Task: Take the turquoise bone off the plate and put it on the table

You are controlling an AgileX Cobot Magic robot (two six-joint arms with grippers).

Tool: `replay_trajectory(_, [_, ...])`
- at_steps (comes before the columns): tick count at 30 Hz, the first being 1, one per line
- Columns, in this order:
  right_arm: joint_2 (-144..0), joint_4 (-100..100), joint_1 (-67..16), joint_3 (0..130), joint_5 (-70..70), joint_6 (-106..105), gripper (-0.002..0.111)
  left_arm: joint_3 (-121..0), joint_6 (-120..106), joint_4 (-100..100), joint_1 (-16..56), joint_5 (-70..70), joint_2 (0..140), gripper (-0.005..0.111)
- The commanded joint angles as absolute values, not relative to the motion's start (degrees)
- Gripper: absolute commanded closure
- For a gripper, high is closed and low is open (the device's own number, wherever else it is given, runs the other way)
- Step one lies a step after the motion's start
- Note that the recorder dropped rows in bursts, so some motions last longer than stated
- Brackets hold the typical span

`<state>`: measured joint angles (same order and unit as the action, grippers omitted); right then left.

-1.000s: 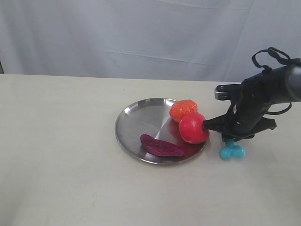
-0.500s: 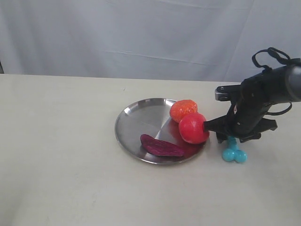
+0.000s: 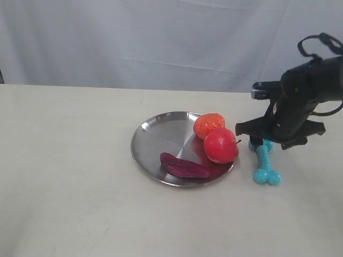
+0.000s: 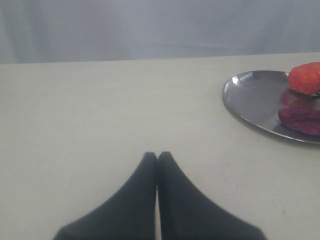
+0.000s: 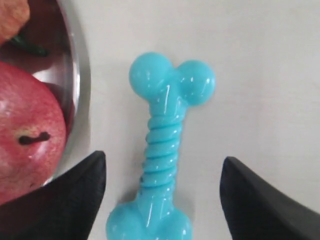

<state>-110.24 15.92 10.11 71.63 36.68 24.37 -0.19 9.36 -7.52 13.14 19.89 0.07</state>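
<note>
Right gripper (image 5: 162, 156) has lifted a bit since half a second back, and its fingers are spread wide, touching nothing. The turquoise bone (image 3: 266, 163) lies flat on the worktop (image 3: 69, 187), just beside the plate (image 3: 147, 142), with more of its shaft showing than before. Left gripper (image 4: 157, 155) is pinched closed, off to the plate's side. The surface is pale beige and matte, with a white cloth backdrop (image 3: 161, 37) behind.

Pale, creased backdrop (image 3: 161, 43) — perhaps cloth — behind the beige table (image 3: 64, 187), in soft even light
</note>
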Motion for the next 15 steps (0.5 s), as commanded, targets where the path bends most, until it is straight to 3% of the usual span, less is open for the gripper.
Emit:
replay_trajectory(1, [-102.9,15.7,10.5,72.6,41.3,24.6,0.046,0.0,9.4,-7.5,13.3,19.8,0.0,0.107])
replay_trajectory(15, [-76.3,11.5,5.8,72.4,61.2,25.7,0.048,0.0,9.4,-7.5,13.3,19.8,0.0,0.107])
